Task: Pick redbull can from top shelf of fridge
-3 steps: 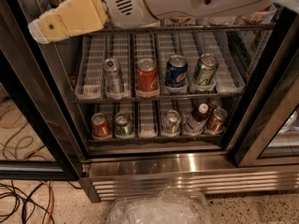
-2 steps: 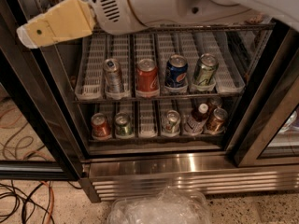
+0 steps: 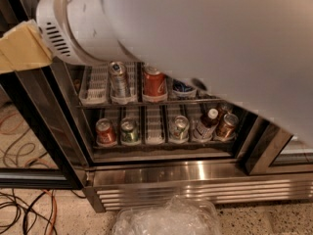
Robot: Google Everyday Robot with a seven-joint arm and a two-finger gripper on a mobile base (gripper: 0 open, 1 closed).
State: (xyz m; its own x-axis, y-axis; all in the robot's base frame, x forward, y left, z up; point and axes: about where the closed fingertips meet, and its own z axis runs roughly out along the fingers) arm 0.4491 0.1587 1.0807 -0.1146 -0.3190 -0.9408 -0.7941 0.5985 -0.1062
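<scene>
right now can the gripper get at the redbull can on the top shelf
Probably yes. The redbull can stands at the front of the top shelf with nothing before it. The gripper hangs up and left of it; the red can sits close beside.

1. No word, brand or number can be read anywhere in the camera view.
2. The redbull can (image 3: 119,80) on the top shelf (image 3: 98,103) of the fridge (image 3: 195,175) carries print that cannot be made out as letters.
3. The red can (image 3: 154,83) just beside it bears a pale mark, not legible.
4. The bottle (image 3: 204,127) on the lower rack (image 3: 156,144) has a label band, also unreadable.
5. The gripper (image 3: 19,52), at the upper left edge in front of the fridge's door frame, shows no readable marking.
</scene>
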